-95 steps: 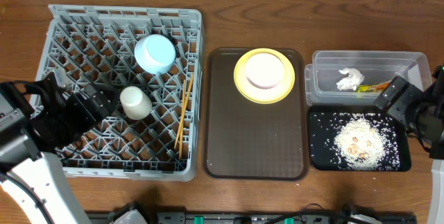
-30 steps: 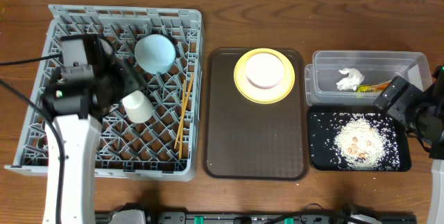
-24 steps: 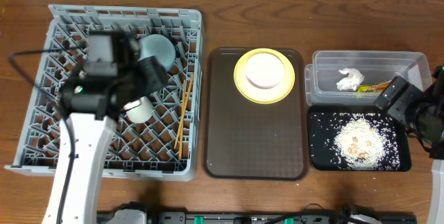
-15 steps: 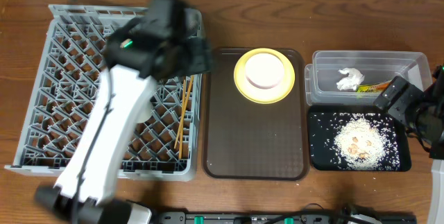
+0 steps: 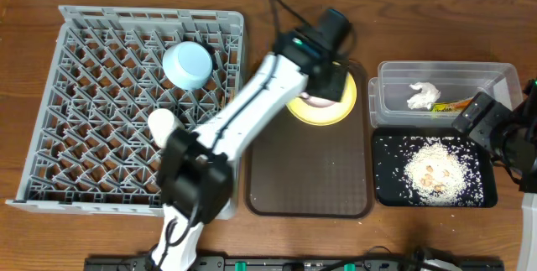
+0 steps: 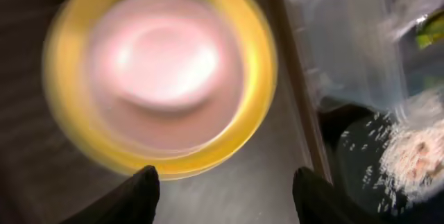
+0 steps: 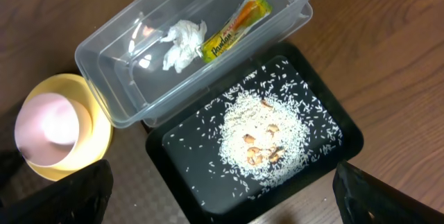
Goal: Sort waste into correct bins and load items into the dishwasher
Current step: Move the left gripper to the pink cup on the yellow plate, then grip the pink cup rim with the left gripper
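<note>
Yellow plate [image 6: 261,92] lies at twelve o'clock on the brown tray [image 5: 302,170]; left gripper [image 6: 225,193] above it, fingers apart, empty. Right gripper [image 7: 222,207] spread wide, empty. Print on the snack wrapper [image 7: 232,24] reads 'Pandan'.

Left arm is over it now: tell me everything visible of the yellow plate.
The yellow plate is round, with a pink cup standing on it. It lies flat at the far end of the dark brown serving tray. The left gripper hovers above it, jaws apart, gripping nothing; its arm hides part of the rim overhead.

plate [image 5: 333,112] on serving tray [image 5: 310,170], napkin [image 5: 423,96] in container [image 5: 497,73]
</note>
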